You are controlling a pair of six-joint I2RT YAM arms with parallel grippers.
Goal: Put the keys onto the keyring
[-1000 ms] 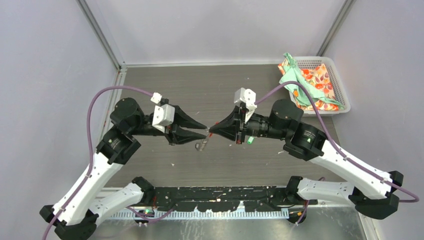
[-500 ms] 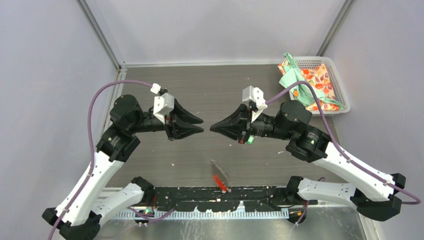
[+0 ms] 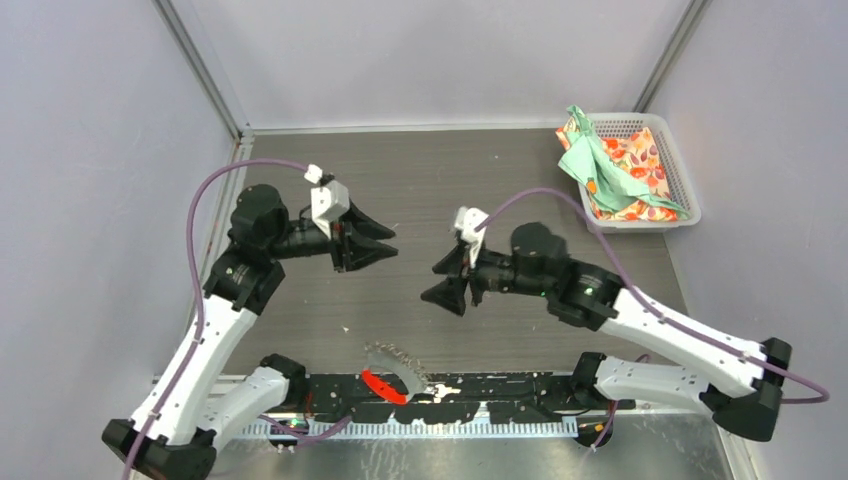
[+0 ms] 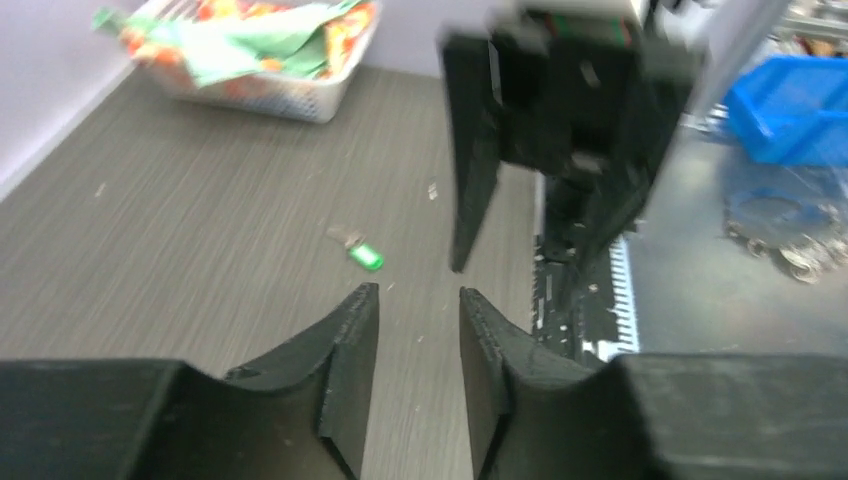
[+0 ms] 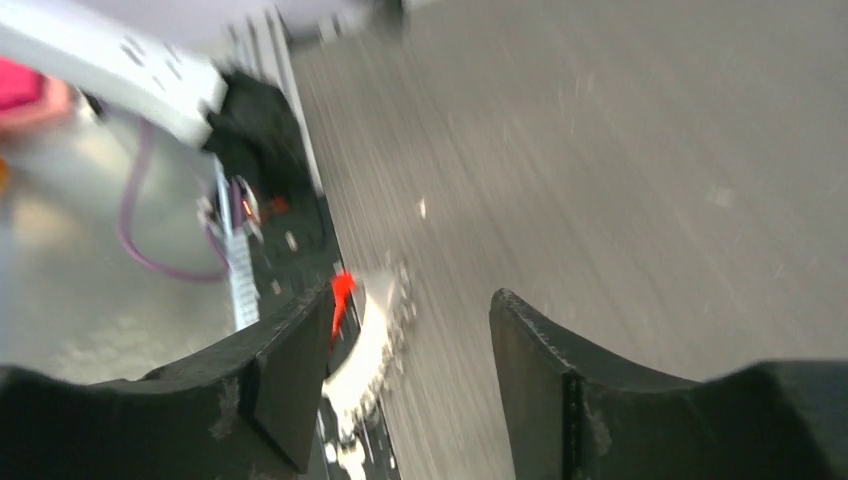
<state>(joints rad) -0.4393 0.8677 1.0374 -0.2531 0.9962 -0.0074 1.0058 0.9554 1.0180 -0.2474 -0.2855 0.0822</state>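
Both arms hover over the table [image 3: 450, 190], tips pointing at each other across a gap! The left gripper [image 3: 395, 243] has its fingers only partly spread. Its wrist camera shows bare table through the narrow slot, nothing pinched. The right gripper [image 3: 430, 283] sits a little nearer the arm bases, jaws spread wide and empty.

And there's the keyring [image 3: 400, 358], down at the near edge of the table between the two arm bases. Its grey chain curves across the wood, and its red tab [image 3: 380, 387] lies over the black strip along that edge. It's well apart from both grippers, touching neither. The right wrist camera catches it blurred, just beyond that gripper's fingers.

One key with a green tag [image 4: 362, 255] lies flat on the table, seen past the left fingertips and apart from the keyring.

Far right corner: a white basket [image 3: 682, 192] with a crumpled patterned cloth [image 3: 600, 165] in it.
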